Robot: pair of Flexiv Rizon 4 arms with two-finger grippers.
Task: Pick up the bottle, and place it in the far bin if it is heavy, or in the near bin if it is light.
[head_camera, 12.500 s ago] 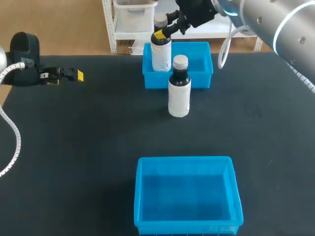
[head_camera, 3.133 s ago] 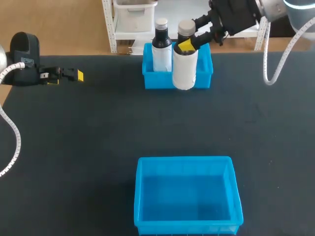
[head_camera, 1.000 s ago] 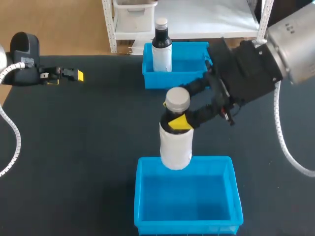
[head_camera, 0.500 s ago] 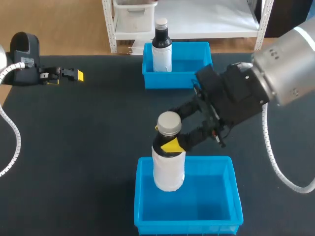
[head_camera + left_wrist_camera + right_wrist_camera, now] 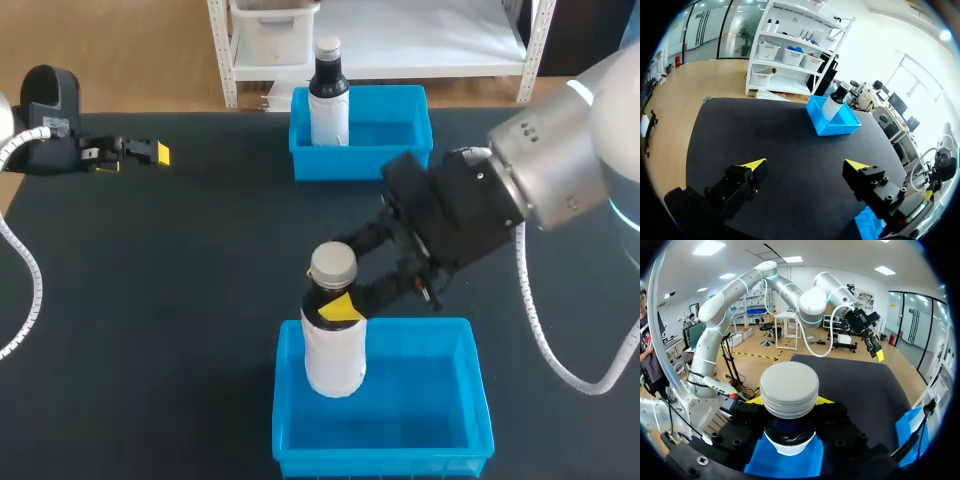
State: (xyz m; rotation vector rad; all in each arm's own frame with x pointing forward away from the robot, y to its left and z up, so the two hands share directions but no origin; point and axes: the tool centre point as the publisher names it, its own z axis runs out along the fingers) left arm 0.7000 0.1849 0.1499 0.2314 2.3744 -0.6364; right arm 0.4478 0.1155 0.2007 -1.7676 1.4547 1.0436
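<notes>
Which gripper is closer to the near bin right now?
Right. The right gripper holds the bottle just above the near bin; the left gripper sits open far off at the table's far-left side.

The dark bottle with white label and grey cap point(image 5: 333, 345) is held upright at the neck by the right gripper point(image 5: 336, 303), base inside the near blue plastic bin point(image 5: 478, 400), left side (floor contact unclear). In the far blue plastic bin point(image 5: 415, 125) a second matching bottle point(image 5: 329, 105) is stood upright.

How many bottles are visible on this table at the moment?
2. One bottle stands in the far bin; the second bottle is held by the right gripper over the near bin. None seems hidden.
</notes>
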